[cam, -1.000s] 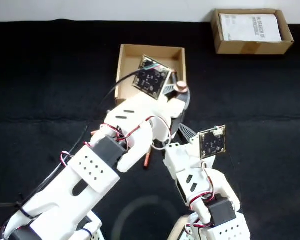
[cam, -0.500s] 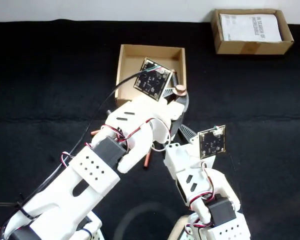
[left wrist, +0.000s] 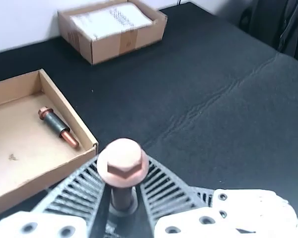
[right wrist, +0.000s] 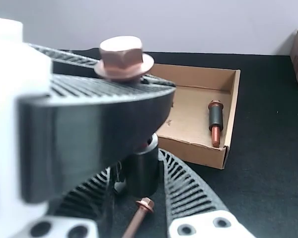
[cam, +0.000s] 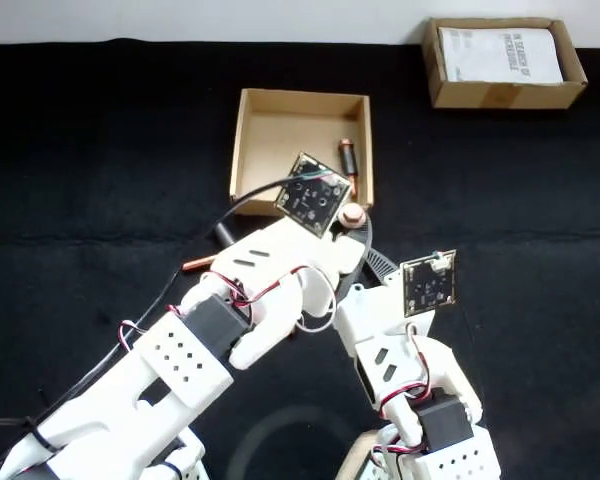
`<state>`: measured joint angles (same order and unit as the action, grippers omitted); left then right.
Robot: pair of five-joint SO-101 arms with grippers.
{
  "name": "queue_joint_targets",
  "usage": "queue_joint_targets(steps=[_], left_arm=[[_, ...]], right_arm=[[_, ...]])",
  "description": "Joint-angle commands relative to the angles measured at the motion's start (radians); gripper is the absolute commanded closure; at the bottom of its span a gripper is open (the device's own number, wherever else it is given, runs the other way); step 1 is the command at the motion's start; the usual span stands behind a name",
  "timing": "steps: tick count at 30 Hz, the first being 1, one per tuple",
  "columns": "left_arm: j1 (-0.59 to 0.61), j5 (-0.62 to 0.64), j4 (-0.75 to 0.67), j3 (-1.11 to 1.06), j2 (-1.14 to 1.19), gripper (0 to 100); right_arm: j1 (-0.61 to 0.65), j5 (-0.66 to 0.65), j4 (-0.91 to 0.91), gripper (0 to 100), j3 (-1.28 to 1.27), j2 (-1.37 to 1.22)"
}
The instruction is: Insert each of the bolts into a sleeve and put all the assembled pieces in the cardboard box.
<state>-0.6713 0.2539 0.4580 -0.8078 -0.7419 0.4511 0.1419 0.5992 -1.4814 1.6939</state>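
My left gripper (cam: 354,228) is shut on an upright copper bolt (left wrist: 122,159), its hex head (cam: 352,215) just in front of the cardboard box (cam: 248,150). Directly below it, my right gripper (right wrist: 139,181) is shut on a black sleeve (right wrist: 141,166). The left gripper's finger (right wrist: 97,106) hides whether the bolt's tip is in the sleeve. One assembled bolt-and-sleeve (cam: 346,156) lies in the box by its right wall, also seen as the assembled piece (right wrist: 214,121) from the right wrist.
A loose black sleeve (cam: 223,233) and a loose copper bolt (cam: 198,265) lie on the black cloth left of the left arm. Another loose bolt (right wrist: 139,210) lies under the right gripper. A second box with paper (cam: 502,60) stands at the back right.
My left gripper has pulled back from over the box with the bolt, toward the right gripper. The assembled piece in the box has come into sight. The right arm barely shifted.
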Motion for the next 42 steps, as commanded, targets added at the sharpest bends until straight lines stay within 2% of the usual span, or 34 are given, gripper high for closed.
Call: queue_joint_targets(steps=[1, 4, 6, 16, 23, 27, 30, 35, 42], left_arm=[[-0.018, -0.002, 0.025, 0.005, -0.038, 90], [-0.018, 0.003, 0.104, 0.012, -0.042, 75], [-0.018, 0.026, 0.147, 0.015, -0.042, 70], [0.012, 0.044, 0.410, 0.246, -0.044, 69], [0.140, -0.034, 0.626, 0.355, -0.053, 69], [0.243, -0.034, 0.683, 0.360, -0.137, 69], [0.318, -0.034, 0.695, 0.358, -0.208, 76], [0.406, -0.040, 0.698, 0.308, -0.317, 98], [0.483, -0.072, 0.689, 0.087, -0.464, 98]], right_arm=[[-0.024, -0.002, -0.018, 99.1, 0.013, 0.001], [-0.022, -0.002, -0.018, 99.1, 0.013, 0.001], [-0.022, -0.002, -0.018, 99.1, 0.013, 0.001], [-0.022, -0.002, -0.018, 99.1, 0.013, -0.001], [-0.027, -0.003, -0.018, 99.1, 0.041, -0.001], [-0.030, -0.003, -0.018, 99.1, 0.090, -0.002], [-0.030, -0.003, -0.018, 99.1, 0.133, -0.004], [-0.039, -0.003, -0.018, 99.1, 0.303, -0.166], [-0.108, -0.003, -0.021, 99.1, 0.665, -0.627]])
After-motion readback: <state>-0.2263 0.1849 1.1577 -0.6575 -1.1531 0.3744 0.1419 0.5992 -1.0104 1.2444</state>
